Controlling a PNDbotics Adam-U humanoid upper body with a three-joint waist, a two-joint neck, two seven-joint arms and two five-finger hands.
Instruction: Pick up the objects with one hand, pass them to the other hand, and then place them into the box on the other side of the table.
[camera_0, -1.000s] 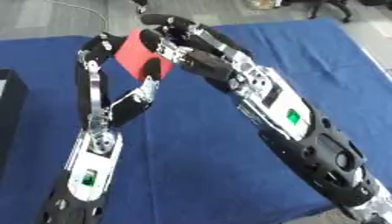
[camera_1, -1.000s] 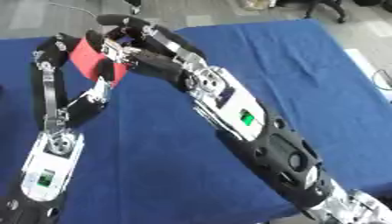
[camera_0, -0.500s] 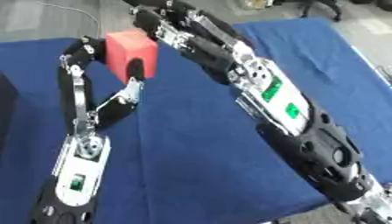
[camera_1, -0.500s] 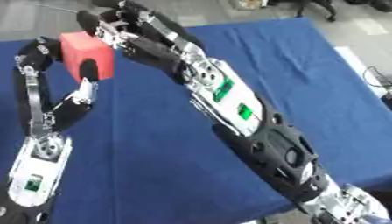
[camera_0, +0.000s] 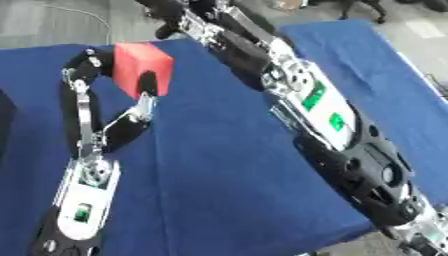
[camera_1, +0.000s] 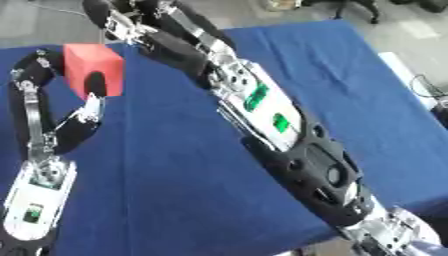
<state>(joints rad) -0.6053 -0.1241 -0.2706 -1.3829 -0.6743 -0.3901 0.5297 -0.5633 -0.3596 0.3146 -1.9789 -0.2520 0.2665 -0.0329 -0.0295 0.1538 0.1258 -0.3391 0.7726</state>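
Red cube-shaped block (camera_0: 140, 69), matte, sits pinched between thumb & fingers of left hand (camera_0: 109, 75), held up over blue cloth-covered table (camera_0: 219, 175). Right hand (camera_0: 179, 20), just beside the block on its far right, fingers relaxed, holding nothing. Handover looks done; drop into box left, box not clearly visible. Count: 1 block, 2 hands.

block (camera_0: 140, 67) held up at upper left over the table (camera_0: 210, 165), pinched in the left hand (camera_0: 118, 75), right hand (camera_0: 179, 17) just right of it and farther back, apart from the block, right arm crossing the table diagonally from lower right
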